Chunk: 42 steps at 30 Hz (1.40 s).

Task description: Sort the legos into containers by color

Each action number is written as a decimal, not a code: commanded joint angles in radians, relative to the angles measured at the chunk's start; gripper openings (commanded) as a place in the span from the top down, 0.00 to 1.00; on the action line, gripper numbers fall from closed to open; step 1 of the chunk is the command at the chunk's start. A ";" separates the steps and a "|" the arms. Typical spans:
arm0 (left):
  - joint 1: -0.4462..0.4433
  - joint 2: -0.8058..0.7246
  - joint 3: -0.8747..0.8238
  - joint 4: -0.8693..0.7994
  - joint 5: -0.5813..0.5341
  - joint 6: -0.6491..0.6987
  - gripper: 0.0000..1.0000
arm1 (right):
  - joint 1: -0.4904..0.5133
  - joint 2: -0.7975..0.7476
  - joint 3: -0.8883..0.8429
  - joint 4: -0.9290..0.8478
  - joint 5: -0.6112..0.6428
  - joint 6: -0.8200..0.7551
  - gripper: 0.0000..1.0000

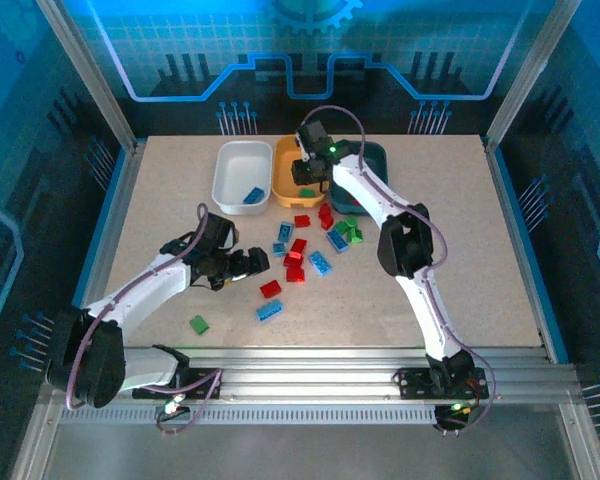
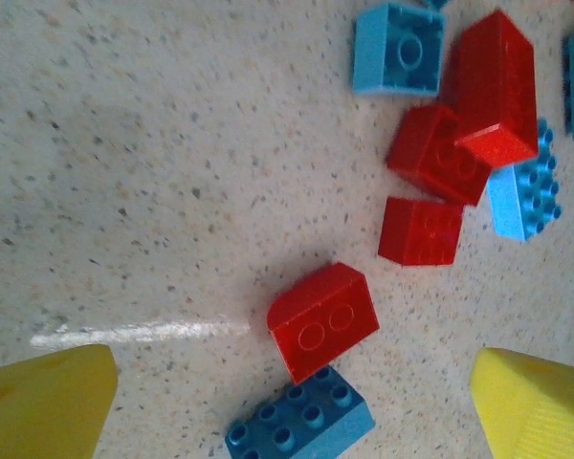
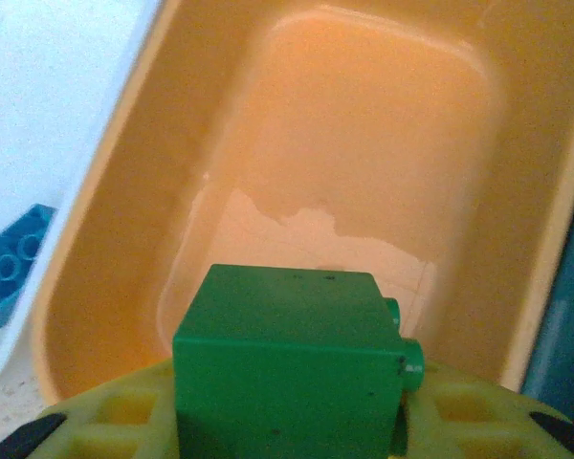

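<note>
A small green studded plastic brick [image 3: 287,363] is clenched between the yellow fingers [image 3: 459,411] of the right tool [image 1: 306,172]. It is held above the floor of the shallow orange-yellow plastic tray [image 3: 115,229], low in the middle of the right wrist frame. The white tray [image 1: 228,160] lies to its left with a blue brick [image 1: 252,196] inside, and the dark teal tray [image 1: 383,158] lies to its right. The left tool [image 2: 295,378] is spread wide over a red two-stud brick [image 2: 323,320] on the speckled surface [image 2: 153,143], with a darker blue brick [image 2: 301,426] close against the red one's lower edge. Such bricks are judged light, rigid and hard to damage, with smooth, rather slippery walls. They are best taken across two flat opposite sides, not over studs or corners, where a twist out of the grip is likely.
</note>
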 commanded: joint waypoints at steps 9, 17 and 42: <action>-0.064 0.065 0.017 -0.085 -0.002 0.042 0.04 | -0.022 0.143 0.181 -0.120 -0.049 -0.001 0.47; -0.124 0.051 0.058 -0.134 -0.041 0.059 0.04 | -0.017 0.012 0.125 -0.113 -0.039 -0.005 0.37; -0.492 0.318 0.094 -0.074 -0.199 0.116 0.30 | -0.043 -0.975 -1.187 0.194 -0.025 0.113 0.32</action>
